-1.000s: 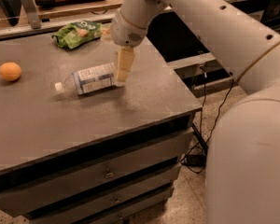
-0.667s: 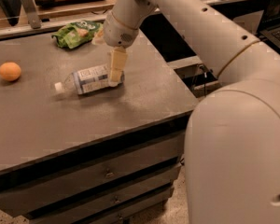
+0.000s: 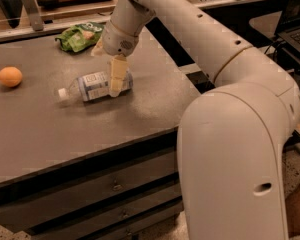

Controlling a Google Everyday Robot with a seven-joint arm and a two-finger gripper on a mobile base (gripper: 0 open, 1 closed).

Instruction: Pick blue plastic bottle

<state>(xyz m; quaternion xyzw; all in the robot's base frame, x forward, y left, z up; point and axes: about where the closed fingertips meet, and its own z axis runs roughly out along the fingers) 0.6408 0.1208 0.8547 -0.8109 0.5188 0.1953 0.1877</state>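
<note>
The bottle (image 3: pixel 92 86) is seen lying on its side on the grey table (image 3: pixel 65 139), a little left of the middle, with the white cap turned to the left. The gripper (image 3: pixel 117 79) is lowered from above onto the right end of the bottle, and its beige tip is placed in front of the label. The gripper is open and just starting to close. An orange (image 3: pixel 10 76) is found at the left edge, well apart from the bottle. A green bag (image 3: pixel 80 35) is laid at the far side, behind the gripper.
</note>
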